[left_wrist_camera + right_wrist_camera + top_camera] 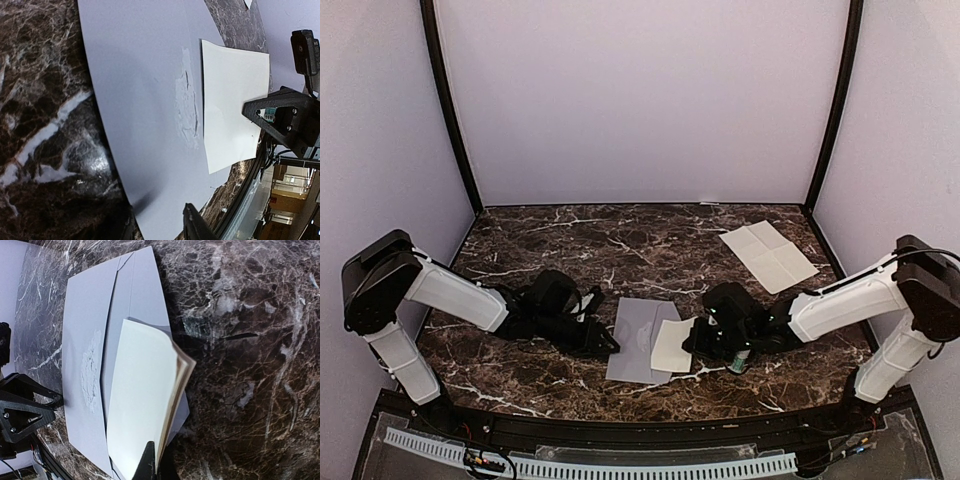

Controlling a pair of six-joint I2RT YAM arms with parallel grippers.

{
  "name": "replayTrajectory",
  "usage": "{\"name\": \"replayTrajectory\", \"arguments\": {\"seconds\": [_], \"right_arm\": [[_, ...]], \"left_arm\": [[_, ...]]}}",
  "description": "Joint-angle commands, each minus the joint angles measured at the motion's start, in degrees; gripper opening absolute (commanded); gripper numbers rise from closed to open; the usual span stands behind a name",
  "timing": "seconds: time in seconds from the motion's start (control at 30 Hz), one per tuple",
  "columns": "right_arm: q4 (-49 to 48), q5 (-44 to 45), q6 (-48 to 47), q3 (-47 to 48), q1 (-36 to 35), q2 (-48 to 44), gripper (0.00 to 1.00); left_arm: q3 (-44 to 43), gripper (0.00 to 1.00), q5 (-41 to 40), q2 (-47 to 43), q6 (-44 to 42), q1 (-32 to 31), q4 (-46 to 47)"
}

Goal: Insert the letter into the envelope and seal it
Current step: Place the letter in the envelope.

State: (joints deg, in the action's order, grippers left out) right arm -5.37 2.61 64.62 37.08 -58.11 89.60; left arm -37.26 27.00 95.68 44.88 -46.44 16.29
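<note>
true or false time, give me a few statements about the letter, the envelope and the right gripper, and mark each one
1. The right gripper is shut on the letter. True.
2. The letter is fully inside the envelope. False: much of it sticks out past the envelope's edge.
3. A second creased cream sheet lies flat at the far right. True.
4. The envelope sits in the far left corner of the table. False: it lies near the middle front.
</note>
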Motion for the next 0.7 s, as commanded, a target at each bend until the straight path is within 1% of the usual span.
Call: {"name": "replayTrajectory", "arguments": {"seconds": [0.0, 0.67], "right_arm": [[-2.2, -0.5, 0.0, 0.3, 0.3, 1.2, 0.0], [-2.8, -1.4, -0.7, 2.8, 0.3, 4.7, 0.0]], "left_arm": [[0.1, 0.33, 0.8, 0.3, 0.2, 0.2, 1.4], [0.0, 0.33, 1.7, 1.4, 0.2, 0.2, 2.2]]}}
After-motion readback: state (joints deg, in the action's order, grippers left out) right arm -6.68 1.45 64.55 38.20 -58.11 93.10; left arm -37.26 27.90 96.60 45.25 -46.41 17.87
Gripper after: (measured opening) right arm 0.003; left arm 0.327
